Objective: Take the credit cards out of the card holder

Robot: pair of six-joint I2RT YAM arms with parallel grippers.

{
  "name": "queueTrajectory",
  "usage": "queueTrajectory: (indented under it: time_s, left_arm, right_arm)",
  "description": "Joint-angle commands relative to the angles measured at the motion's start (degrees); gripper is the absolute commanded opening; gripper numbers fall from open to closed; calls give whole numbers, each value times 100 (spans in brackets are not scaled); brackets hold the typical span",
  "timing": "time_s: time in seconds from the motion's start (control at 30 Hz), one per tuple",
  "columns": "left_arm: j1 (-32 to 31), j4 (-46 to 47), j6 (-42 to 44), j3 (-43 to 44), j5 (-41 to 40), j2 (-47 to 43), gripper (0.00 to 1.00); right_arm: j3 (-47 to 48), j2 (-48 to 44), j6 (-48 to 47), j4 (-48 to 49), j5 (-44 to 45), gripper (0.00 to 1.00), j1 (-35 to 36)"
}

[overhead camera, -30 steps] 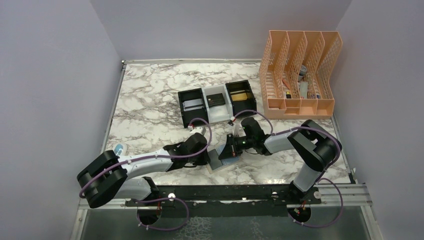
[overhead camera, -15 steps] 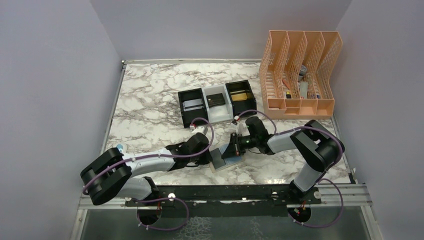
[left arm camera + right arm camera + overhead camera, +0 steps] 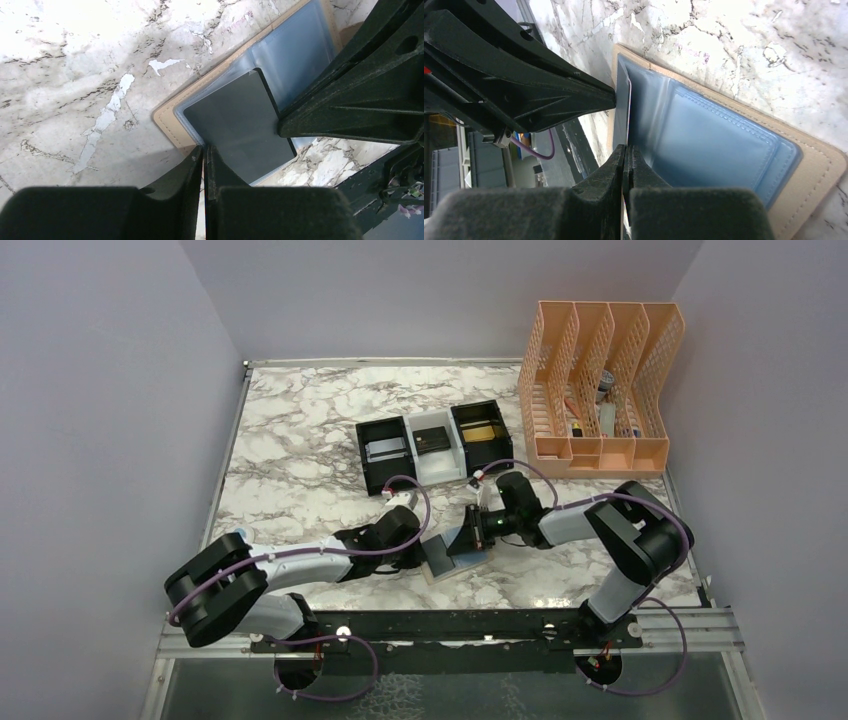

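Left wrist, left jaws pinching card holder [image 3: 295, 55], right jaws pinching dark grey card [image 3: 235, 125]

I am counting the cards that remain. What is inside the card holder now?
One dark grey card, pinched by the right gripper. The other pockets of the card holder look empty. Anything beneath that card is hidden.
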Motion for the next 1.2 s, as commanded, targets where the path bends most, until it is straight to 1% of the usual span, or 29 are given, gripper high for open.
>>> queueTrajectory:
  time_s: [0.0,0.43,0.5,0.63,0.9,1.1,1.17]
  left_arm:
    - [-37,-783,155,-177,-322,332,9]
    - [-130,-896,187,-48,-363,381,8]
    - [-144,-895,179,-39,-371,379,8]
    - [-196,-886,197,25,-377,392,8]
    - [-271,-887,222,150,-378,506,8]
    - [-323,-890,222,187,-394,582,8]
    - [-325,-891,222,197,-400,594,8]
  right_arm:
    - [-46,-146,-80,-133,-217,1,-134]
    - [-121,-337,-531,-662,-37,1,-317]
    - [-200,-329,-517,-569,-98,2,-317]
    - [-307,-220,-371,-231,-287,11,-317]
    - [-334,10,81,451,-639,11,-317]
    - [-264,180,63,373,-501,12,-317]
    - [-283,219,117,447,-517,10,-317]
